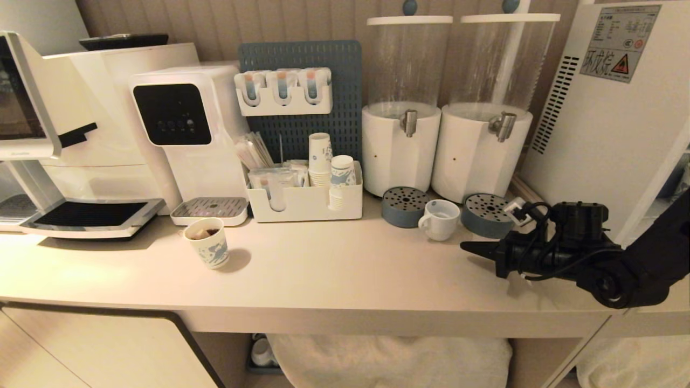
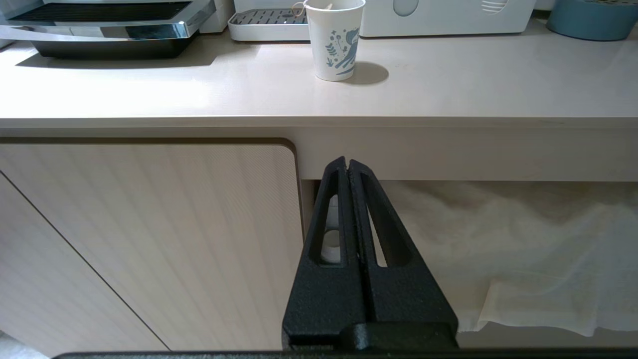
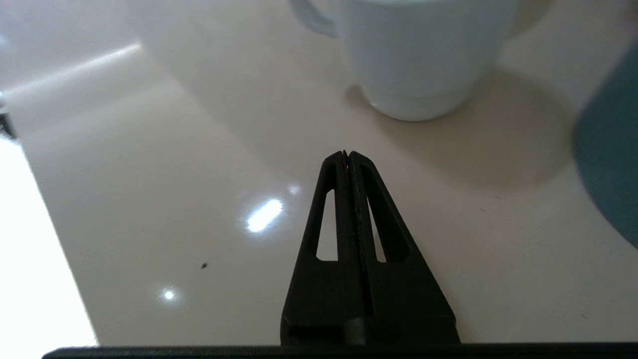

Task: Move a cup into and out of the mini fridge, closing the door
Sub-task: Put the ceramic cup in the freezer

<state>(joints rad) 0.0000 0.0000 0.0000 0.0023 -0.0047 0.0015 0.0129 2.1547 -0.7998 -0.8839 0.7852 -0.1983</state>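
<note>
Fridge (image 1: 609, 124) is cut off at my three o'clock, door unseen. My right tool (image 1: 468, 247), pinched shut and empty, points at the glossy squat cup (image 1: 440, 218). Left tool (image 2: 347, 162) also shut, empty.

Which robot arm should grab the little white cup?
The right. The right gripper hovers shut over the counter, close to the cup. The left gripper sits below the counter's edge, far away.

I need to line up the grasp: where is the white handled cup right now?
In the head view the cup stands on the counter, right of centre, between the two blue drip trays beneath the dispensers, just beyond the shut right gripper.
</note>
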